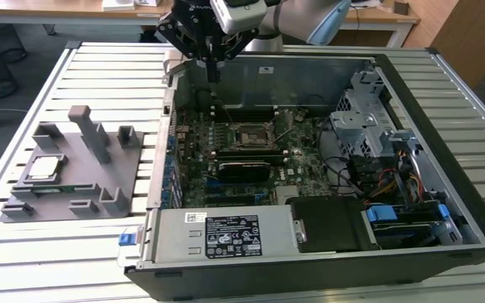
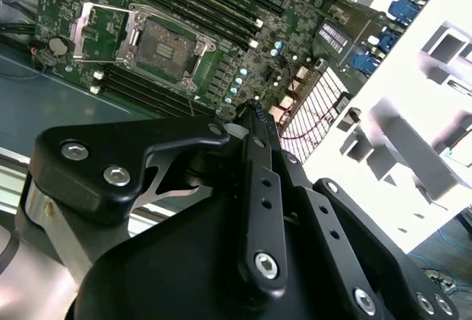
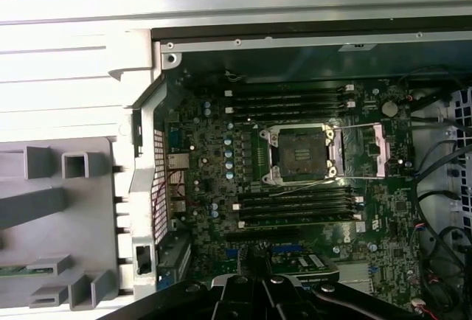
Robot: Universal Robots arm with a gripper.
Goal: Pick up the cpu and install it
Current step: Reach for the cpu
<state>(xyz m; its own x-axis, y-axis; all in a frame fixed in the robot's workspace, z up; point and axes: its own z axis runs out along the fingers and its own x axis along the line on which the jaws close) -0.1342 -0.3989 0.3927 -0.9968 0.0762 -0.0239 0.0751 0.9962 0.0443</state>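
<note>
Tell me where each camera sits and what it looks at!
Exterior view: off the arm, up high, looking down on the open computer case, the grey holder carrying the cpu, and the gripper above the case.
First wrist view: on the arm, looking down at the socket; the fingers show.
Second wrist view: on the arm behind the gripper, looking along its shut fingers toward the socket.
All three share the socket.

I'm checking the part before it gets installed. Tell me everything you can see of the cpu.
The cpu is a small flat square chip with a dull silver, metal-looking top and a thin pale edge. It lies flat, top up, on the grey holder, at the exterior view's left of the open computer case. Only the holder touches it; the end effector hangs apart from it, above the case's edge.
</note>
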